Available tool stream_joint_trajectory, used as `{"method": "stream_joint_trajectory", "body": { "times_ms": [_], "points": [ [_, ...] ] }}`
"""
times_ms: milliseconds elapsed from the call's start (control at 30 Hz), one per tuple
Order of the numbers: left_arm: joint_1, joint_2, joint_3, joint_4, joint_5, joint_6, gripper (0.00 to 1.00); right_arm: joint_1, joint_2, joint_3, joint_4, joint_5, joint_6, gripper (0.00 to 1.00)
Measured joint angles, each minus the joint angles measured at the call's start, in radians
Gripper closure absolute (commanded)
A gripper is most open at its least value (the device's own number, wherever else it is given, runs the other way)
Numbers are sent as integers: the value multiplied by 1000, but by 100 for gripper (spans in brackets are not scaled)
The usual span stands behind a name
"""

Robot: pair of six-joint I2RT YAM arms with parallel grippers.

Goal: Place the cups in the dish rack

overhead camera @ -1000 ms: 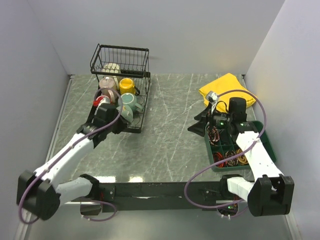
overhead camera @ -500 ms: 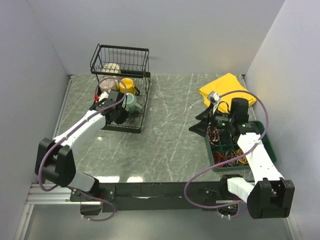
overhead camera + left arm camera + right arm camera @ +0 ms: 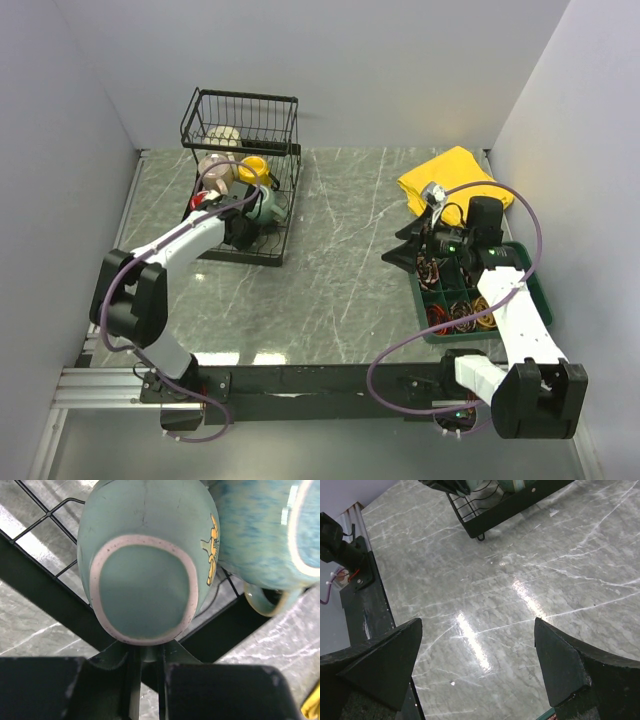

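Note:
The black wire dish rack (image 3: 287,128) stands at the back left. It holds a cream mug (image 3: 222,136) in the basket section, and beige (image 3: 213,168), yellow (image 3: 252,168), red (image 3: 200,201) and grey-green (image 3: 264,203) mugs on the base. My left gripper (image 3: 240,228) is over the rack's near end, shut on the handle of the small teal mug (image 3: 145,580), whose base faces the wrist camera. The grey-green mug (image 3: 260,535) lies right beside it. My right gripper (image 3: 405,250) is open and empty above the table (image 3: 485,605).
A green compartmented tray (image 3: 530,285) with small coloured parts sits at the right under my right arm. A yellow cloth (image 3: 450,175) lies behind it. Grey walls close in the left, back and right. The rack's near corner shows in the right wrist view (image 3: 480,522).
My left arm has swung further in over the rack, carrying the teal mug to beside the grey-green mug. The right arm has hardly moved.

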Motion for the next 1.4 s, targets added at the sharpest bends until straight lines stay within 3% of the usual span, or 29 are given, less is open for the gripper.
{"method": "stream_joint_trajectory", "body": {
  "times_ms": [267, 500, 900, 1033, 1067, 1167, 1400],
  "points": [
    [0, 45, 0, 5, 3, -23, 89, -9, -2, 0, -2, -8, -3, 1],
    [0, 52, 0, 10, 10, -26, 56, -15, -2, 0, -6, -14, -7, 1],
    [0, 21, 0, 7, 20, -21, 42, -41, 0, 6, -28, -14, -25, 0],
    [0, -88, 14, -8, 30, 13, 20, -58, 1, 19, -52, -8, -47, 0],
    [0, -124, 19, -5, 35, 28, 10, -63, 0, 20, -53, -5, -54, 0],
    [2, -238, 19, 13, 63, 88, 1, -87, -18, 20, -61, 22, -69, 0],
    [7, -630, -120, 121, 143, 305, 4, -198, -154, 21, -58, 117, -82, 0]
  ]
}}
